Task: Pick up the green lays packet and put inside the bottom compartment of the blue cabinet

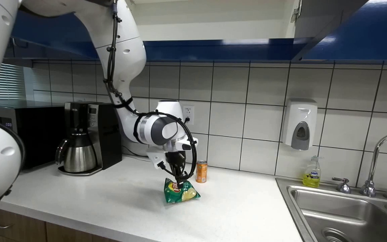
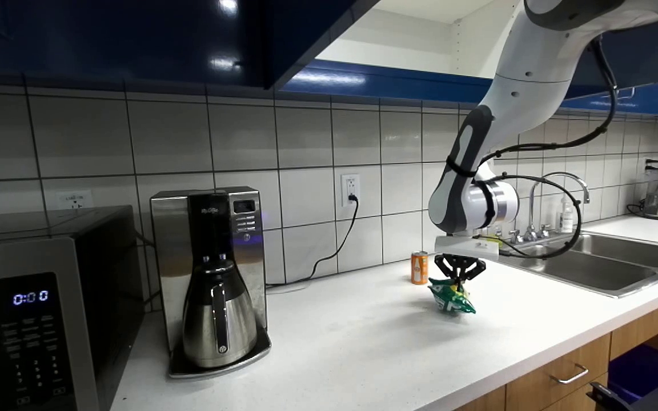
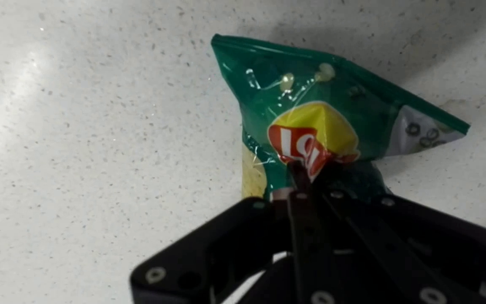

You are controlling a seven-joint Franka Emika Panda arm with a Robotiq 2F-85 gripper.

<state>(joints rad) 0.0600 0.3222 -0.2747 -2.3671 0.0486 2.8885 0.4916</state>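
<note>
The green lays packet is on or just above the white counter in both exterior views; I cannot tell which. In the wrist view the packet is crumpled toward its middle, where the fingers pinch it. My gripper points down and is shut on the packet; it also shows in an exterior view and the wrist view. The blue cabinet hangs above, its edge also in an exterior view. The bottom compartment is open and pale inside; the arm covers its left part.
An orange can stands just behind the packet. A coffee maker and a microwave stand at one end of the counter, a sink at the other. A soap dispenser hangs on the tiles. A cabinet door projects at the compartment's right.
</note>
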